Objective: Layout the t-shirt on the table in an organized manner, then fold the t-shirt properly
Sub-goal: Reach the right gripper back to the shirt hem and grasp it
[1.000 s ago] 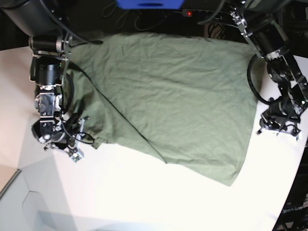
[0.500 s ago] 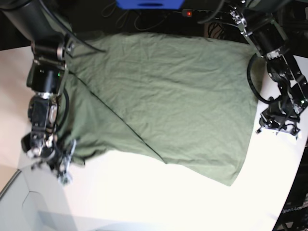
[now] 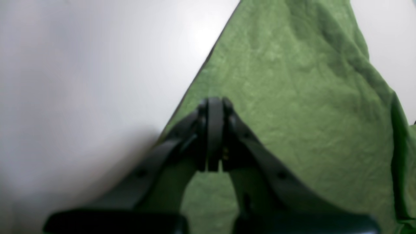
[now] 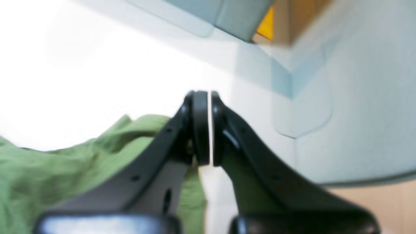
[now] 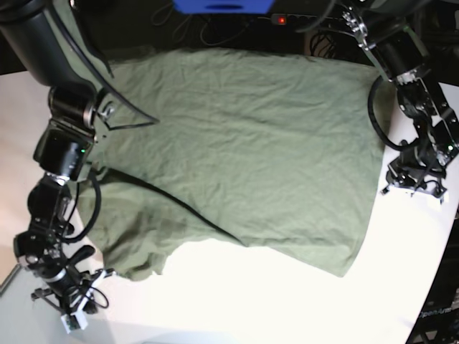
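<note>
The olive-green t-shirt (image 5: 244, 143) lies spread over the back half of the white table (image 5: 237, 301), wrinkled, with a dark diagonal crease on its left part. My right gripper (image 5: 68, 309) is at the front left corner, just past the shirt's lower left edge. In the right wrist view my right gripper (image 4: 209, 95) is shut, nothing shows between its tips, and the t-shirt (image 4: 65, 169) lies beside and under its left finger. My left gripper (image 5: 414, 188) is by the shirt's right edge. Seen from the left wrist, my left gripper (image 3: 214, 101) is shut over the t-shirt (image 3: 292, 97) near its border.
A blue object (image 5: 222, 6), a power strip with a red light (image 5: 281, 19) and cables lie beyond the table's back edge. A pale grey-blue panel (image 4: 325, 97) adjoins the front left corner. The table's curved edge (image 5: 434, 301) runs down the right.
My right gripper has shut and moved up and across toward the front left corner. The shirt's left part has been drawn out with it and now lies wider. The left arm has barely moved.
</note>
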Controlling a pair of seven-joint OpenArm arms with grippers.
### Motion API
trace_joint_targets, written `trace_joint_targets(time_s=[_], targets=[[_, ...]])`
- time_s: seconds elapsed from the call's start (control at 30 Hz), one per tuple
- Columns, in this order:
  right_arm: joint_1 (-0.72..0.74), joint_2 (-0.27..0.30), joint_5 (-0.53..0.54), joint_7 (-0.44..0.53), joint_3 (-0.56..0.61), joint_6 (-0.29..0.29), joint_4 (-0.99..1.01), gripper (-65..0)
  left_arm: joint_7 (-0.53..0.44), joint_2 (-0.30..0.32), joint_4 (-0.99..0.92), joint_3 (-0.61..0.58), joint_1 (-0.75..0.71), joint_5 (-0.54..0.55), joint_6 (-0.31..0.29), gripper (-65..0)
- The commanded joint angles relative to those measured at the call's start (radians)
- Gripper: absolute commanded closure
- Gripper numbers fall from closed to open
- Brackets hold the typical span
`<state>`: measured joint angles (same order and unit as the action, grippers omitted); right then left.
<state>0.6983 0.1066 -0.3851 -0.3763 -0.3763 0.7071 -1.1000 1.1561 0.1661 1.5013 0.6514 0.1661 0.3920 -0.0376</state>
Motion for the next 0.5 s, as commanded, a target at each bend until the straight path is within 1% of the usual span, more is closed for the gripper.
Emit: trace_joint_targets(time_s=[0.0, 0.2, 0.23, 0.33, 0.4, 0.47], targets=[[0.028, 0.006, 0.001, 0.009, 0.004, -0.009, 0.030, 0.0, -0.008, 0.013, 0.020, 0.001, 0.022, 0.008, -0.002, -0.3], [0.008, 0.012, -0.002, -0.002, 0.007, -0.009, 0.122, 0.0, -0.008, 0.013, 0.018, 0.001, 0.028, 0.008, -0.002, -0.4], [0.004, 0.012, -0.002, -0.002, 0.007, -0.009, 0.123, -1.4, -0.008, 0.013, 0.018, 0.001, 0.028, 0.008, -0.002, -0.4], [0.001, 0.012, -0.002, -0.006, 0.007, -0.009, 0.125, -9.4, -0.008, 0.013, 0.020, 0.001, 0.029, 0.008, -0.002, -0.4], [0.002, 0.012, -0.002, -0.036, 0.013, -0.009, 0.125, -14.3, -0.009, 0.013, 0.018, 0.001, 0.031, 0.008, -0.002, -0.4], [0.001, 0.012, -0.002, -0.071, 0.067, -0.009, 0.125, -17.2, -0.009, 0.013, 0.020, 0.001, 0.043, 0.008, -0.002, -0.4]])
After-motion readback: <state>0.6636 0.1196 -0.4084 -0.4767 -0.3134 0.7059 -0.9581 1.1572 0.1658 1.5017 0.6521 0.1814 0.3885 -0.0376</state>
